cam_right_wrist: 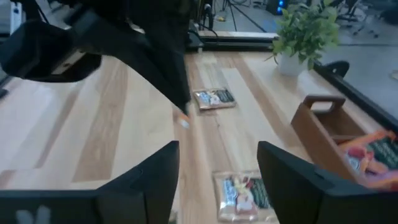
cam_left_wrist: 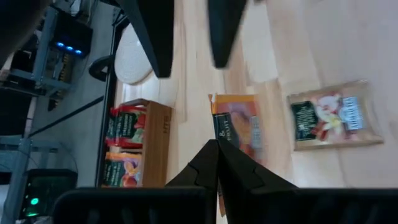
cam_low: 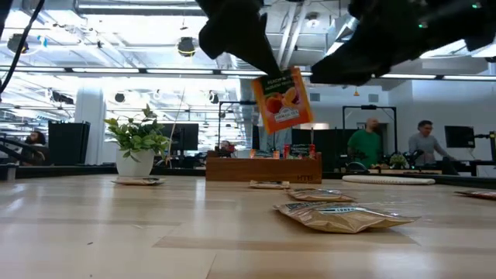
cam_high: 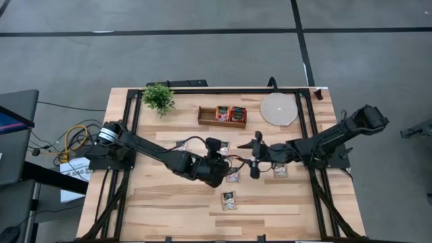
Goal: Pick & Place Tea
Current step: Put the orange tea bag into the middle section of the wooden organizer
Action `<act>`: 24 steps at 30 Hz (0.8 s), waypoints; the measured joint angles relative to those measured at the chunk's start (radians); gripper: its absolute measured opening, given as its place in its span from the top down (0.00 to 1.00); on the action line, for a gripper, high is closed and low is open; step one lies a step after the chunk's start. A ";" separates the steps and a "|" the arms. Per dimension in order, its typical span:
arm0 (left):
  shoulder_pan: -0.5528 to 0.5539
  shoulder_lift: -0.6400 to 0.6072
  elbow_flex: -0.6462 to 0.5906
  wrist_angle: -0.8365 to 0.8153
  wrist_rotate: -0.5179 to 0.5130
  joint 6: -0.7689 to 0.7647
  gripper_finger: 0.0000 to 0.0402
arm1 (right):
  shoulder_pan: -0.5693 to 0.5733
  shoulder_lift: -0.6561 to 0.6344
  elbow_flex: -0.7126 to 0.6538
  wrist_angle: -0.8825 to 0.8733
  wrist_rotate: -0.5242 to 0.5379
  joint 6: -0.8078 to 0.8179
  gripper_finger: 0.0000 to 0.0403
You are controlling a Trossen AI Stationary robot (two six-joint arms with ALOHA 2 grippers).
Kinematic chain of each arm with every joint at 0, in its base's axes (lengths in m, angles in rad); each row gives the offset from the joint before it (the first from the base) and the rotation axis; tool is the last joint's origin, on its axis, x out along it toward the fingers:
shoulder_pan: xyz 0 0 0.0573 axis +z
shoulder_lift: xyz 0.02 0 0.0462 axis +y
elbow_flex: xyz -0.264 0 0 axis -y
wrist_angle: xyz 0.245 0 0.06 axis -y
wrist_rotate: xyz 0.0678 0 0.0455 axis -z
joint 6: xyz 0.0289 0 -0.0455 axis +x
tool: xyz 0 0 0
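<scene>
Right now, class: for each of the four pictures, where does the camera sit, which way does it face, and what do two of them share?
High: overhead, straight down; both arms above the pale wooden table.
Low: table height, level towards the room; arms overhead.
Left wrist: the left gripper is shut on the red-orange tea sachet.
Right wrist: the open right gripper faces the left arm.
Shared: low view too shows that sachet, held aloft.

Two dark arms (cam_high: 155, 152) (cam_high: 331, 138) reach over the bench (cam_high: 169, 216). There is one wooden tray (cam_high: 206, 116), and two red-orange sachets (cam_high: 221, 113) (cam_high: 237, 113) show in it. A third red-orange sachet (cam_low: 283, 99) hangs above the bench. At least four pale sachets (cam_high: 229, 200) (cam_high: 280, 170) (cam_high: 233, 177) (cam_high: 181, 144) lie on the bench; the arms may hide more. There is one potted plant (cam_high: 159, 98) and one round pale disc (cam_high: 279, 109). Two people (cam_low: 364, 144) (cam_low: 423, 142) stand in the room behind.
</scene>
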State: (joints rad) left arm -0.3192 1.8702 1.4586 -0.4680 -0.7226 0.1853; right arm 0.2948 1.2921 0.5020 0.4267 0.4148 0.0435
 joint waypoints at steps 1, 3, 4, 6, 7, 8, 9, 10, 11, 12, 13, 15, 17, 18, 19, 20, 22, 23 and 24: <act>0.005 0.000 0.000 0.000 0.002 0.007 1.00 | -0.004 0.017 0.016 0.000 0.000 -0.014 0.47; 0.013 0.000 0.000 0.002 0.003 0.009 1.00 | -0.013 0.049 0.043 -0.004 0.000 -0.031 0.46; 0.016 0.000 0.000 0.001 0.003 0.010 1.00 | -0.018 0.059 0.054 -0.013 -0.001 -0.036 0.46; 0.020 0.000 0.000 0.000 0.003 0.010 1.00 | -0.025 0.082 0.075 -0.014 -0.003 -0.044 0.46; 0.020 0.000 0.000 0.000 0.003 0.010 1.00 | -0.028 0.091 0.083 -0.013 -0.010 -0.044 0.46; 0.021 0.000 0.000 0.001 0.004 0.014 1.00 | -0.031 0.097 0.087 -0.015 -0.019 -0.045 0.46; 0.022 -0.001 0.000 0.002 0.004 0.017 1.00 | -0.035 0.106 0.095 -0.015 -0.029 -0.045 0.46; 0.022 -0.001 0.000 0.005 0.004 0.019 1.00 | -0.038 0.113 0.103 -0.014 -0.038 -0.044 0.46; 0.022 -0.001 0.000 0.007 0.004 0.023 1.00 | -0.040 0.119 0.107 -0.014 -0.039 -0.044 0.46; 0.022 -0.001 0.000 0.011 0.004 0.027 1.00 | -0.043 0.123 0.112 -0.015 -0.043 -0.044 0.47; 0.022 -0.001 0.000 0.015 0.004 0.028 1.00 | -0.045 0.124 0.115 -0.016 -0.047 -0.044 0.48; 0.022 -0.001 0.000 0.015 0.005 0.028 1.00 | -0.051 0.133 0.124 -0.011 -0.050 -0.044 0.49; 0.022 -0.001 0.000 0.016 0.009 0.029 1.00 | -0.052 0.135 0.127 -0.019 -0.050 -0.045 0.52; 0.022 -0.001 0.000 0.016 0.011 0.029 1.00 | -0.054 0.135 0.129 -0.018 -0.050 -0.049 0.54; 0.022 -0.001 0.000 0.016 0.012 0.029 1.00 | -0.055 0.135 0.132 -0.015 -0.050 -0.051 0.56; 0.022 -0.001 0.000 0.016 0.013 0.029 1.00 | -0.055 0.135 0.134 -0.012 -0.050 -0.051 0.58; 0.022 -0.001 0.000 0.016 0.014 0.029 1.00 | -0.055 0.135 0.133 -0.023 -0.050 -0.052 0.63; 0.022 -0.001 0.000 0.016 0.014 0.029 1.00 | -0.055 0.135 0.133 -0.028 -0.050 -0.052 0.66; 0.022 -0.001 0.000 0.016 0.014 0.030 1.00 | -0.055 0.135 0.133 -0.030 -0.050 -0.052 0.68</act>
State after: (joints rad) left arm -0.2970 1.8690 1.4589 -0.4519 -0.7082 0.2150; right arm 0.2394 1.4273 0.6350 0.3969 0.3649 -0.0082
